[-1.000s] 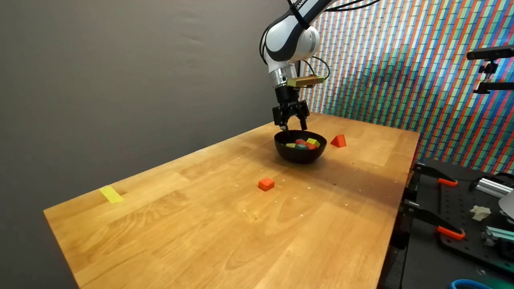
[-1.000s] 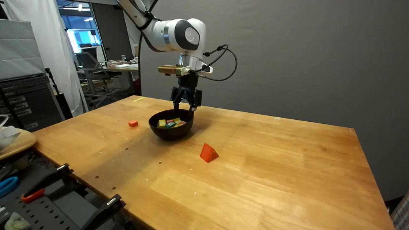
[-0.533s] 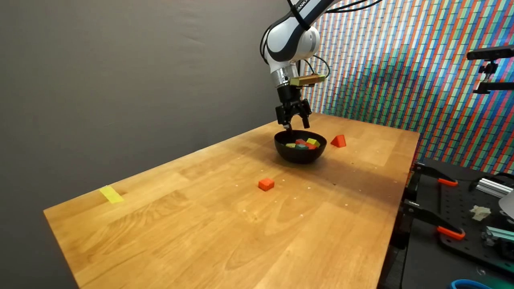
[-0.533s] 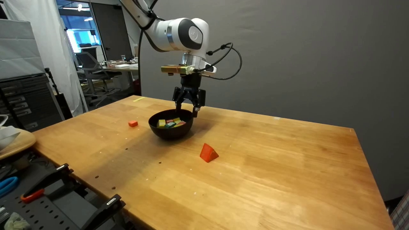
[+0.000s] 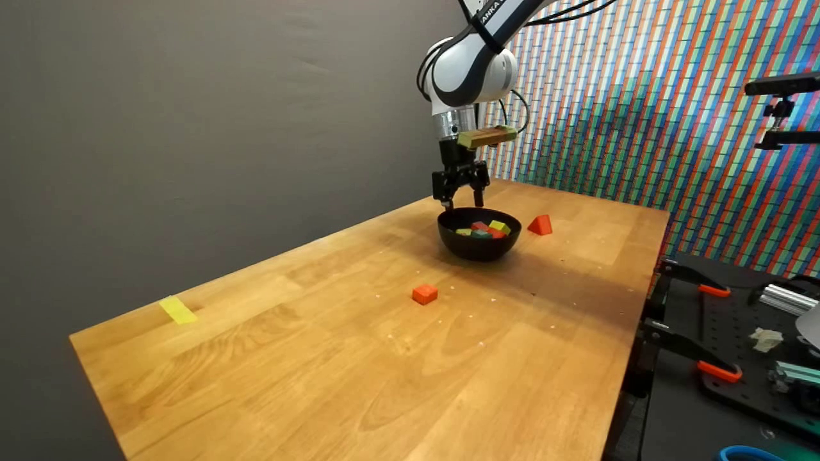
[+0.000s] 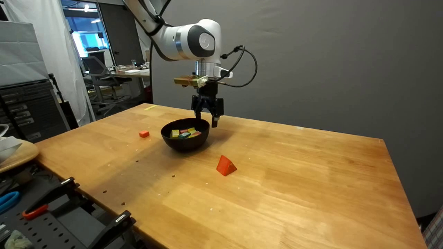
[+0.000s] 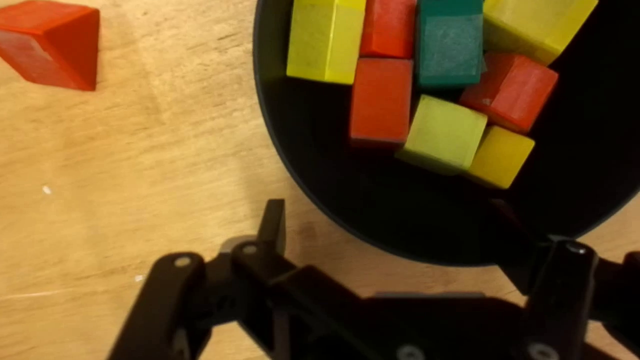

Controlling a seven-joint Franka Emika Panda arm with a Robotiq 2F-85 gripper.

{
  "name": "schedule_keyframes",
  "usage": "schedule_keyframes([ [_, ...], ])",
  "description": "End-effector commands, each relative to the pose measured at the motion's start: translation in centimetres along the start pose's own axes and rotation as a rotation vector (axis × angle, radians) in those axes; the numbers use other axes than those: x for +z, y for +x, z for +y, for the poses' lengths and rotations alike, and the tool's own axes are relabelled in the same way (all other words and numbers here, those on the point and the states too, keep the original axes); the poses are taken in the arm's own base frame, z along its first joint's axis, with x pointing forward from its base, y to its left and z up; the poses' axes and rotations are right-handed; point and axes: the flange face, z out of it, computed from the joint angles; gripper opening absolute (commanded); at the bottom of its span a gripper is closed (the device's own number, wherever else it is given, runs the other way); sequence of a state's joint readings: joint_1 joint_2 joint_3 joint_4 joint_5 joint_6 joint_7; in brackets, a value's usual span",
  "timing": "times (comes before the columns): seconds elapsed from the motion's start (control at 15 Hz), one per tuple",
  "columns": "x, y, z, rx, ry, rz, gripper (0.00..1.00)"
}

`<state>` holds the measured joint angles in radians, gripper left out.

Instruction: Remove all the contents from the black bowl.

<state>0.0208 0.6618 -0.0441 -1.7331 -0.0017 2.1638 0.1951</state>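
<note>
Job, I judge, mostly ahead: blocks (image 7: 445, 122), qty. 8 seen, in bowl (image 6: 184, 145); poss. more past wrist-view edge. Out, on table (image 6: 294, 190): red block (image 6: 144, 134), red wedge (image 6: 225, 166). My gripper (image 6: 206, 120): fingers wide, nil held.

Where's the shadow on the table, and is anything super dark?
In both exterior views, a broad soft shadow darkens the wooden table beside the black bowl; in the wrist view, the bowl's inside sinks into near-black, and one of the jaws nearly melts into it.
</note>
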Motion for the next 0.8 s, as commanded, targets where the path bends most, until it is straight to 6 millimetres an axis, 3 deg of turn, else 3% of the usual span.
schedule_keyframes([
  [0.0, -2.2, -2.9, 1.3, 0.041, 0.073, 0.068, 1.00],
  [0.2, -4.6, -5.2, 2.2, 0.053, 0.075, 0.145, 1.00],
  [0.4, -5.2, -7.3, 1.9, -0.042, 0.041, 0.036, 1.00],
  [0.47, -4.4, -5.2, 1.8, 0.012, 0.053, 0.076, 1.00],
  [0.73, -4.8, -6.7, 1.6, -0.093, 0.072, 0.053, 1.00],
])
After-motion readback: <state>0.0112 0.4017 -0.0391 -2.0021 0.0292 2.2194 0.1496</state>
